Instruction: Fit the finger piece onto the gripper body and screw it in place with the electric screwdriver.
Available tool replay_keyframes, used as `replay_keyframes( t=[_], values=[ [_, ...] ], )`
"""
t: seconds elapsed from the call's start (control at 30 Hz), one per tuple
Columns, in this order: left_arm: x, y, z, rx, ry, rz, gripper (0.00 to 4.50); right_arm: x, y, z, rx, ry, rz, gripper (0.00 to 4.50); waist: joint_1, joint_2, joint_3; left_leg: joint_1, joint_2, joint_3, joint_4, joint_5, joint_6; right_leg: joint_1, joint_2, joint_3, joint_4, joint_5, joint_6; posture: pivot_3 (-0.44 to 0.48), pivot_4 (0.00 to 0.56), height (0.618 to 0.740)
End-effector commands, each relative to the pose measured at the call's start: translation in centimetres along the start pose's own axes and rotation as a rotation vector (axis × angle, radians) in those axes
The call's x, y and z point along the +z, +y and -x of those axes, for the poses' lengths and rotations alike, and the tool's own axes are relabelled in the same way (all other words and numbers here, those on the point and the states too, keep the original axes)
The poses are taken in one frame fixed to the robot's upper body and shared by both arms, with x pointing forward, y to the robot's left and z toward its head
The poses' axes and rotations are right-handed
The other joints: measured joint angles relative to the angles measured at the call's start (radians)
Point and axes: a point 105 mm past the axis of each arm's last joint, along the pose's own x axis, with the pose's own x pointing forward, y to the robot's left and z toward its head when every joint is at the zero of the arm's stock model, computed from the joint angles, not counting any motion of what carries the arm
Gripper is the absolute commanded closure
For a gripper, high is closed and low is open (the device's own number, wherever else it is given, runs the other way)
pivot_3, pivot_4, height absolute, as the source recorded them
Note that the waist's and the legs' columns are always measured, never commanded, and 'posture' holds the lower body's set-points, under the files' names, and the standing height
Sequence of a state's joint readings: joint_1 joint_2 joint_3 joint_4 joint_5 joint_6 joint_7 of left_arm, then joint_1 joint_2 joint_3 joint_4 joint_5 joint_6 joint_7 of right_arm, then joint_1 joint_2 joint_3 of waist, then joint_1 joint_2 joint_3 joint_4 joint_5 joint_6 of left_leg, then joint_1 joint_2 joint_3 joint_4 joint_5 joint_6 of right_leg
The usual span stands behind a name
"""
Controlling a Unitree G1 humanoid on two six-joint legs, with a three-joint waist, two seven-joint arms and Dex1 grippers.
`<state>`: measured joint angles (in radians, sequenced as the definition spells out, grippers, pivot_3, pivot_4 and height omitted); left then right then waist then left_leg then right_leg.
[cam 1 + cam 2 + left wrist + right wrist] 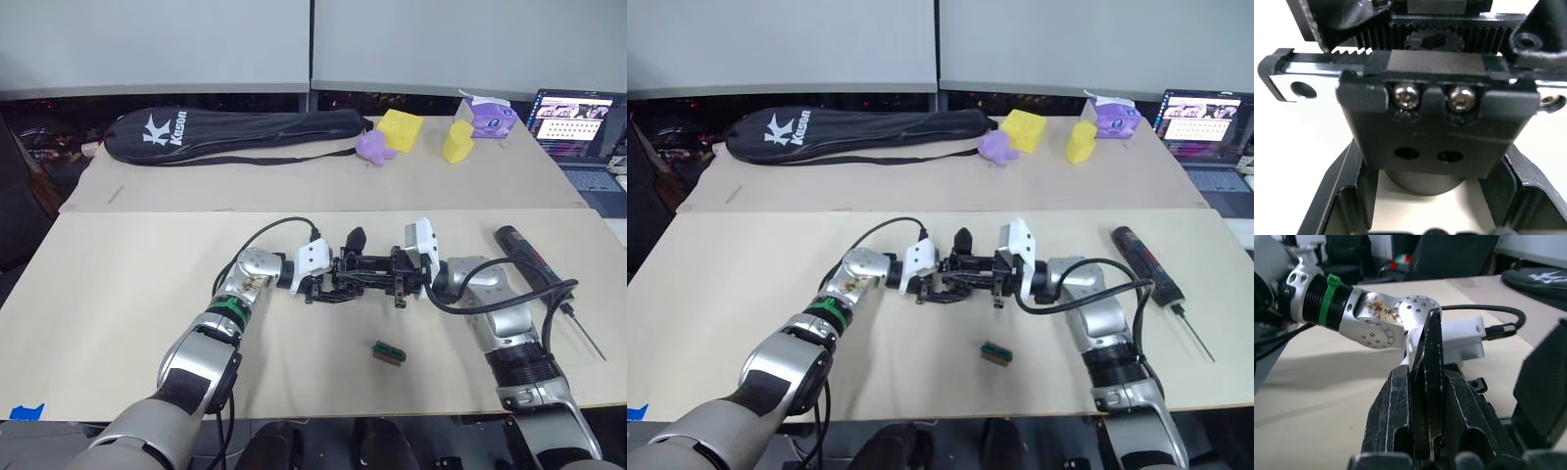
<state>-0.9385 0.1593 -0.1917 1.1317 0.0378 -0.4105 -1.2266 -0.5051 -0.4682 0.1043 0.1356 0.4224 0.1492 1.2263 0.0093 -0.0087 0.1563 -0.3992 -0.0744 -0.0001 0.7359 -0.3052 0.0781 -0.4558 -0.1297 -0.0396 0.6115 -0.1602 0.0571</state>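
Both grippers meet at mid-table: your left gripper (323, 284) and right gripper (387, 276) face each other along a left-right line with the gripper body (355, 271) between them. Your left fingers look set either side of its base; your right fingers (1386, 421) are pressed on the finger piece (1431, 382), which stands upright. Whether that piece is seated yet cannot be told. Next you need the electric screwdriver (530, 264), lying on the table close beside your right arm, just to its right, its long axis running away from you, bit (586, 336) toward the near edge. Your right arm is nearer. A small green block (388, 352) lies near the front edge.
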Motion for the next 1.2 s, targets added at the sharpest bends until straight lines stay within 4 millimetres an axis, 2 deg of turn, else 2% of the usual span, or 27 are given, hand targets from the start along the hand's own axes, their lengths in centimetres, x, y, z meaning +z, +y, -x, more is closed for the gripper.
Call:
replay_keyframes(
  t=[0.03,0.2,0.43,0.57,0.67,0.77,0.97,1.1,1.2],
  values=[
    [0.7,0.0,0.0,-0.02,-0.012,-0.04,2.19,-3.1,0.7,0.5,0.048,0.089,-0.119,4.1,0.0,0.0,0.0,0.0,0.0,0.0,0.0,0.0,0.0,0.0,0.0,0.0,0.0,0.0,0.0,0.0,0.15,0.723],
    [0.8,0.1,0.1,-0.015,-0.008,-0.044,2.19,-4.3,0.9,0.0,0.144,0.156,-0.15,4.1,-0.003,0.0,-0.002,0.0,0.0,0.0,0.0,0.0,0.0,0.0,0.0,0.0,0.0,0.0,0.0,0.0,0.15,0.723],
    [0.6,0.1,0.2,-0.014,-0.006,-0.046,2.19,-5.2,0.1,-0.3,0.131,0.231,-0.181,4.1,-0.01,0.001,-0.004,0.001,0.0,0.0,0.0,0.0,-0.001,0.0,0.0,0.0,0.0,0.0,0.0,0.0,0.15,0.723],
    [0.6,0.0,0.1,-0.015,-0.008,-0.044,2.19,-6.0,-0.5,0.2,0.057,0.269,-0.179,4.1,-0.013,0.001,-0.008,0.002,0.001,0.0,-0.001,0.0,-0.001,0.0,0.0,0.0,0.0,0.0,0.0,0.0,0.15,0.723],
    [0.6,0.0,0.1,-0.012,-0.01,-0.043,2.19,-5.8,-0.9,0.7,-0.004,0.242,-0.131,4.1,-0.013,0.0,-0.011,0.003,0.001,0.0,-0.002,0.0,-0.001,0.0,0.0,0.001,0.0,0.0,0.0,0.0,0.15,0.723],
    [0.7,0.0,0.0,-0.005,-0.016,-0.039,2.19,-5.5,-0.5,1.3,0.002,0.224,-0.113,4.1,-0.012,0.0,-0.012,0.004,0.001,0.0,-0.002,0.0,-0.001,0.001,0.0,0.001,0.0,0.0,0.0,0.0,0.15,0.723],
    [0.8,-0.1,-0.1,-0.009,-0.021,-0.041,2.19,-6.5,1.6,1.2,0.163,0.301,-0.183,4.1,-0.005,0.0,-0.012,0.004,0.001,0.0,-0.002,0.0,-0.001,0.001,0.0,0.001,-0.001,0.0,0.0,0.0,0.15,0.723],
    [0.8,0.0,-0.1,-0.005,-0.019,-0.041,2.19,-7.0,1.0,0.4,0.137,0.324,-0.232,4.1,-0.004,0.0,-0.012,0.004,0.001,0.0,-0.003,0.0,-0.001,0.001,0.0,0.001,-0.001,0.0,0.0,0.0,0.15,0.723],
    [0.8,0.0,0.0,-0.003,-0.019,-0.041,2.19,-7.6,0.5,0.5,0.092,0.343,-0.234,4.1,-0.006,0.0,-0.012,0.004,0.001,0.0,-0.003,0.0,-0.001,0.001,0.0,0.001,-0.001,0.0,0.0,0.0,0.15,0.723]
  ],
)
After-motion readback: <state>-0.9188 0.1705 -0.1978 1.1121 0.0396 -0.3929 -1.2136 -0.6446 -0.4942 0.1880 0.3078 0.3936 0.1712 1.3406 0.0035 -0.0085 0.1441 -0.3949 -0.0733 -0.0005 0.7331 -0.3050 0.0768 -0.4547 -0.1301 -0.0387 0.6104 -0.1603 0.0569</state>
